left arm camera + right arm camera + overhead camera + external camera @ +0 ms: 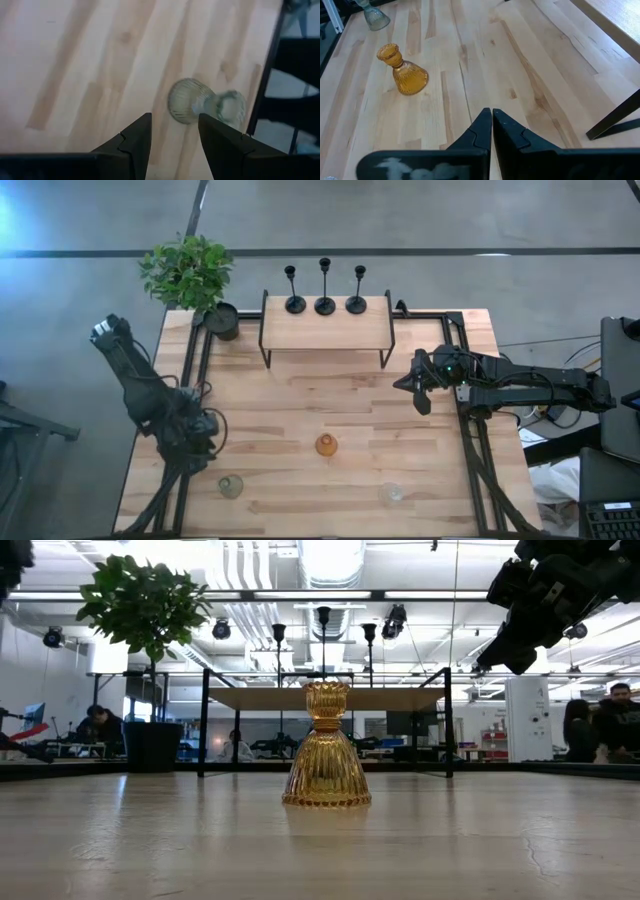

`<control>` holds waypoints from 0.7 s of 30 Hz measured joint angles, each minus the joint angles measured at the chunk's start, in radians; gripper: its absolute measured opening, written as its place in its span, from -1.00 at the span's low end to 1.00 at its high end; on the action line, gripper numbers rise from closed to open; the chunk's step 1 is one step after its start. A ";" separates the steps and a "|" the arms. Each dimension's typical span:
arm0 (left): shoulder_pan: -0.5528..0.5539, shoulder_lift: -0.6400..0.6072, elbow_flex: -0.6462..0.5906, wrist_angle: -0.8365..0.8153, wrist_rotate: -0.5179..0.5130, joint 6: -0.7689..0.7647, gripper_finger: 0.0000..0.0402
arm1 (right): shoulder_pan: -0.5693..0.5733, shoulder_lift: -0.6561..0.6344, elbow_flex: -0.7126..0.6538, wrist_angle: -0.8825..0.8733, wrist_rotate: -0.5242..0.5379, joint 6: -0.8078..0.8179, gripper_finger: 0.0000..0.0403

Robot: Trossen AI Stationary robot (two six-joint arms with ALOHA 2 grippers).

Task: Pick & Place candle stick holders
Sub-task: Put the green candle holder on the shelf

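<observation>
Three candlesticks [325, 285] stand in a row on a raised shelf [325, 330] at the table's [300, 395] far edge. A potted plant [195, 280] sits left of the shelf. Three vases lie nearer: one [326, 445] central, one [231, 486] front left, one [391, 493] front right.

Amber ribbed glass vase [326, 445] mid-table; greenish glass vase [231, 486] near-left; clear glass vase [391, 493] near-right; leafy plant in black pot [222, 320] far-left.

Beyond the wooden table [120, 840], an open workshop has bright ceiling lights [330, 560], exposed ducts, and seated people [100, 725].
</observation>
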 joint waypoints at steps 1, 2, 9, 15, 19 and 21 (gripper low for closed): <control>-0.015 0.005 -0.009 0.023 0.000 0.009 -0.17 | 0.000 0.000 0.000 0.000 0.000 0.000 -0.94; -0.030 0.011 -0.017 0.046 0.003 0.020 -0.17 | 0.000 0.000 0.000 0.000 0.000 0.000 -0.94; -0.129 0.054 -0.090 0.110 0.119 0.011 -0.17 | 0.000 0.000 0.000 0.000 0.000 0.000 -0.94; -0.179 0.107 -0.139 0.227 0.144 0.065 -0.17 | 0.000 0.000 0.000 0.000 0.000 0.000 -0.94; -0.197 0.161 -0.196 0.373 0.146 0.153 -0.17 | 0.000 0.000 0.000 0.000 0.000 0.000 -0.94; -0.197 0.188 -0.224 0.434 0.145 0.174 -0.17 | 0.000 0.000 0.000 0.000 0.000 0.000 -0.94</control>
